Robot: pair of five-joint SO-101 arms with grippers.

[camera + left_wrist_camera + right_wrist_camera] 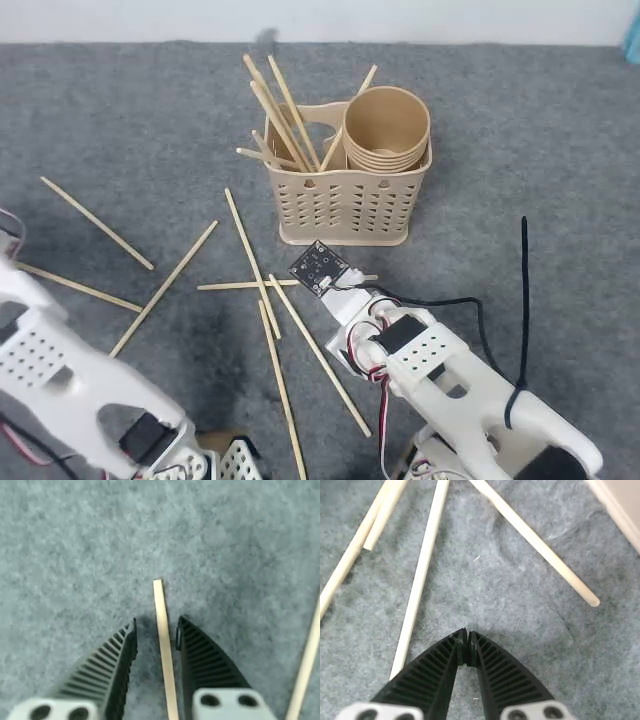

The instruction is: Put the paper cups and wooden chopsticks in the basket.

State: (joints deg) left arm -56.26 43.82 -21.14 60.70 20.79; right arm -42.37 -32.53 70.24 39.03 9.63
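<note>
Already the stack of paper cups (386,128) sits in the right compartment of the perforated basket (345,210), which stands at the far middle of the grey felt table (540,150). A bundle of wooden chopsticks (285,120) leans in its left compartment. Several loose chopsticks (165,287) lie flat on the felt, scattered to the left of the basket and nearer than it.

The left arm's fingers (112,665) are spread on either side of a single chopstick (162,630), close to its end. A gap shows on both sides, so nothing is pinched yet. The right arm's fingers (440,675) are pressed together and hold nothing. They point at bare felt between two sticks just in front of the basket, where the right arm (440,370) reaches in from the near right.

Each stick looks light, stiff and smooth. It lies flat on soft felt, so it is likely to roll, or to skate out of a loose pinch. A hold this close to the tip would probably let the long free end droop or swing, and a grip nearer the middle should carry it level. The fingertips would need to press into the felt to get around so thin a shaft. The cups look thin-walled and easy to crush.
</note>
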